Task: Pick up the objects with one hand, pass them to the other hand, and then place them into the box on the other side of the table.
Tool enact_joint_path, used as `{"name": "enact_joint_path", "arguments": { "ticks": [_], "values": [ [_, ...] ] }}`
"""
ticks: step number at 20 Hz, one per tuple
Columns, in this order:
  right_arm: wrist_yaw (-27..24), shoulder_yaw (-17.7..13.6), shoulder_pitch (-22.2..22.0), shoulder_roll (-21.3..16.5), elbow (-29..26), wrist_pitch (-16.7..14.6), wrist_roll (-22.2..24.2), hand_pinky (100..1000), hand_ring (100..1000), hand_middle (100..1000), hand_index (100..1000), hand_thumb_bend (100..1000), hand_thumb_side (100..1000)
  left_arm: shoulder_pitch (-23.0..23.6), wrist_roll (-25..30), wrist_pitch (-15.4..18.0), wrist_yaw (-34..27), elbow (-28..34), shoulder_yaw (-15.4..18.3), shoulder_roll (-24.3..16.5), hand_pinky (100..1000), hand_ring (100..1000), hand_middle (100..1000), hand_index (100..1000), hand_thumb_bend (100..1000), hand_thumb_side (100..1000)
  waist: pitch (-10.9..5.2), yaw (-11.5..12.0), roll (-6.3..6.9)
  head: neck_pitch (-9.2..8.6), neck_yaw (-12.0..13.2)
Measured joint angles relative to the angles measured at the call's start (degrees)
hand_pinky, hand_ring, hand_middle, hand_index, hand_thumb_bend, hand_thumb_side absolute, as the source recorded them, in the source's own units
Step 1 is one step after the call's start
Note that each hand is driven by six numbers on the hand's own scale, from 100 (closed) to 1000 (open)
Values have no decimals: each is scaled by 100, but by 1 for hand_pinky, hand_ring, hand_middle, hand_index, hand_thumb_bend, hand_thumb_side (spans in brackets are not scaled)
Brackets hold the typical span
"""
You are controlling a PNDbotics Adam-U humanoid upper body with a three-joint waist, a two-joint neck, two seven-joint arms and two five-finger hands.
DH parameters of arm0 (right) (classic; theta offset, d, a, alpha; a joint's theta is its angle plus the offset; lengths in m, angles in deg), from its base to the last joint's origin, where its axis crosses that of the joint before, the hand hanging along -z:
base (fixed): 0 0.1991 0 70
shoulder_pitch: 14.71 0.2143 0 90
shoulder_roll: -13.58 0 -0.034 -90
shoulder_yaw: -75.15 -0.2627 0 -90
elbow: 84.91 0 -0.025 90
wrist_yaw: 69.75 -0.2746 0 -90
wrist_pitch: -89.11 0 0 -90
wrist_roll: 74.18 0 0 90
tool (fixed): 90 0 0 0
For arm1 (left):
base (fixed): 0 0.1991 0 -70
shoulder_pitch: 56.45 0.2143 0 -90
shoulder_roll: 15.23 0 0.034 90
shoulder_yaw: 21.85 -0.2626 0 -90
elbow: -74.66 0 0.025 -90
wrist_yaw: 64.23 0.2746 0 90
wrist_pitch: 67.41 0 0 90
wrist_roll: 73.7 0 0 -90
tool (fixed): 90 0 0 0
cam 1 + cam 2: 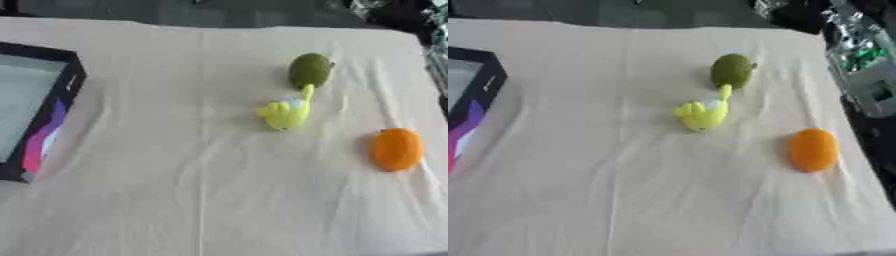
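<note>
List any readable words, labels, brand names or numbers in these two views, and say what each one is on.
None can be read.
Box: its side wall shows purple and pink colour patches, but no legible lettering.
Green fruit, yellow toy, orange fruit, cloth: no markings visible.

You see a silvery part of the robot's hand at the top right edge of both eye views, but any markings on it cannot be told from here.
</note>
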Motion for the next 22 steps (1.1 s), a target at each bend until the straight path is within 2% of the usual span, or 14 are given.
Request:
{"name": "enact_joint_path", "arguments": {
  "ticks": [5,10,12,13,14,22],
  "values": [
    [-160,210,-359,-907,-62,75,760,870,884,868,900,573,428,33,1,-1,34,-1,-8,-74,836,748,753,795,671,572,0,-34,-51,0,-3],
    [-318,153,-1009,-1414,-268,-35,1269,874,891,875,905,604,443,35,1,-1,57,-1,-8,-107,836,748,753,795,672,572,0,-76,-59,0,-27],
    [-324,74,-1277,-1513,-323,-130,1465,877,893,875,900,610,446,53,0,-1,58,-1,-8,-130,836,748,753,795,671,572,-8,-97,-59,0,-31],
    [-323,36,-1405,-1541,-342,-177,1556,877,894,872,900,642,384,64,0,-1,58,-1,-8,-130,836,748,754,795,671,572,-28,-115,-59,0,-33],
    [-308,0,-1531,-1556,-360,-222,1646,878,894,873,900,608,453,71,-1,0,58,-1,-8,-130,836,748,754,795,672,571,-52,-131,-59,0,-35],
    [-13,-262,-2214,-1556,-502,-458,2028,880,892,868,898,623,432,81,-6,4,60,-2,-6,-152,835,748,754,795,672,572,-79,-208,-59,0,-22]
  ]
}}
